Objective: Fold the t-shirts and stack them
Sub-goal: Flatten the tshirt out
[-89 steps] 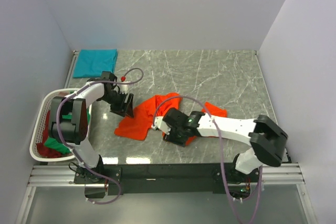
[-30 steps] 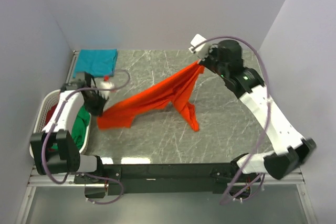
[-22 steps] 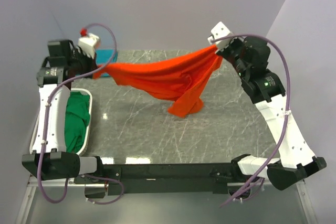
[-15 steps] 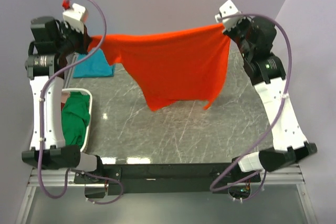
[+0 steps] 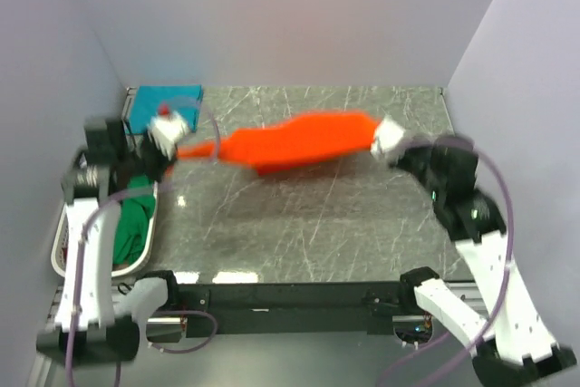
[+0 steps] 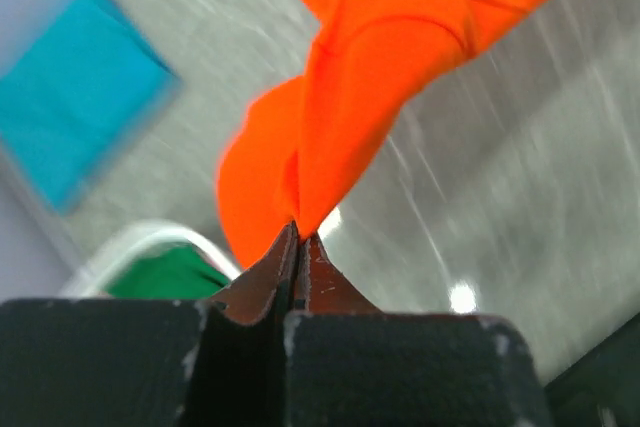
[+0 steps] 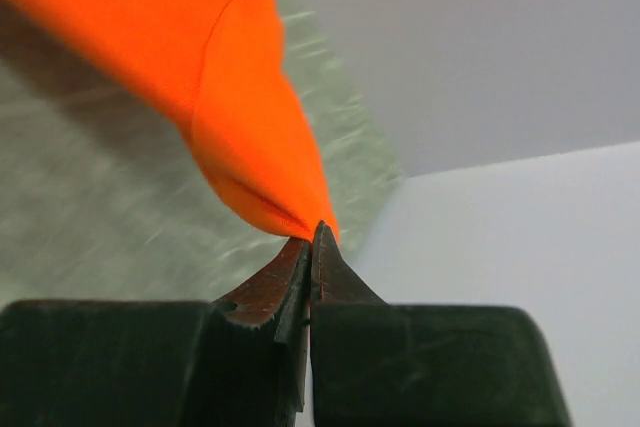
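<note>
We hold orange t-shirt (image 5: 299,140) stretched in air between us: left end effector (image 6: 297,239) clamped on one end, right end effector (image 7: 314,239) clamped on other. Step, we judge: spreading for fold. Next: lower flat onto desk (image 5: 344,224) below, tension even, no bunching

Left arm (image 5: 77,251), right arm (image 5: 489,256): white shells, black joints. Purple cable (image 5: 505,195) loops behind each claw. Left claw (image 6: 297,247), right claw (image 7: 312,242): dark tapered fingers (image 6: 262,289), rust-tinged inner edges, black block directly behind.
</note>
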`<state>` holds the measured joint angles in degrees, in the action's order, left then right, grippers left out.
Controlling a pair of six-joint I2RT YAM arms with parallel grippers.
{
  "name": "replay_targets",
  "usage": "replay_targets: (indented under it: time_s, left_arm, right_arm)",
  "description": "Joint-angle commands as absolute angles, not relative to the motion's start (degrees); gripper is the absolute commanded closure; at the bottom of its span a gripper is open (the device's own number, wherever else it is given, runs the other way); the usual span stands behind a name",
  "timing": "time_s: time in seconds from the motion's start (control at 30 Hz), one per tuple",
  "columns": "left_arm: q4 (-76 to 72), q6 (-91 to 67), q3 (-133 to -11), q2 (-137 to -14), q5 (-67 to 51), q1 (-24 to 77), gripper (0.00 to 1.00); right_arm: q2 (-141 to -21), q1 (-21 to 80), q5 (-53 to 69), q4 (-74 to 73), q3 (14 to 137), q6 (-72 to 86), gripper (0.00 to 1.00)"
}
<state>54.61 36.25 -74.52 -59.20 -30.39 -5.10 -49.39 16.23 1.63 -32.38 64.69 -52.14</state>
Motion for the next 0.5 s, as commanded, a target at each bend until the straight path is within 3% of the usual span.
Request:
replay_targets:
  time_s: [0.0,0.17,0.27,0.47]
  left_arm:
    - [64.1,52.3,-57.8,-53.3,-29.7,-1.6,1.0]
    - [57.0,48.9,-41.6,-52.1,-17.5,10.6,1.0]
    - [54.8,46.5,-39.0,-54.1,-14.0,16.2,1.0]
    - [54.2,46.8,-38.6,-57.0,-13.2,17.0,1.0]
  right_arm:
    - [-44.1,19.6,5.2,-36.0,48.5,-56.1,1.0]
    - [-42.2,29.4,1.3,-36.6,34.1,-56.5,1.0]
    - [-42.7,34.2,0.2,-38.8,28.9,-56.0,1.0]
    - [-43.6,36.1,-1.0,-40.8,27.8,-55.7,1.0]
